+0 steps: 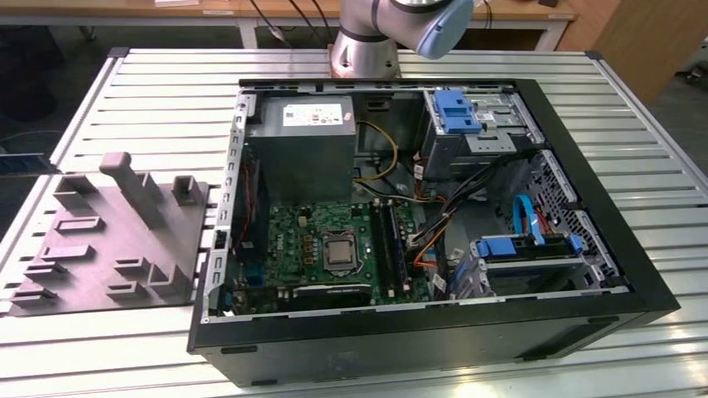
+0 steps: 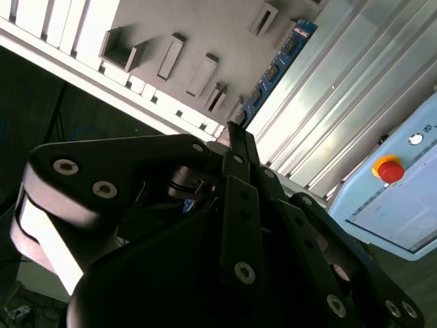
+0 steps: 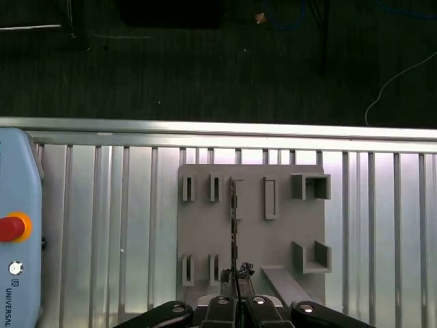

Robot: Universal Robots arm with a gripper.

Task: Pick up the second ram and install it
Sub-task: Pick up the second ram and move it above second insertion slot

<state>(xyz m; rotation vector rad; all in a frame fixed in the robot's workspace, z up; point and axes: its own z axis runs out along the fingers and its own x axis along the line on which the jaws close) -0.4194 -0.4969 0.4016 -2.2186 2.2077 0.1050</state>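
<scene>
Ram (image 3: 233, 219) hangs in the fingertips, clear of the tray (image 3: 287, 225); we reckon it light, stiff, fragile, best pinched by its flat faces; fingers (image 2: 239, 205) closed on it.

I work over a ribbed metal table (image 1: 144, 91) of long pale slats. On it, toward the exterior view's left, a flat grey holder plate (image 1: 89, 249) with raised slots and posts lies. Just beside it an open black computer case (image 1: 443, 340) lies on its side. In the first wrist view a pale blue control box (image 3: 15, 205) with a red button rests on the slats, bare ribs between it and the plate.
</scene>
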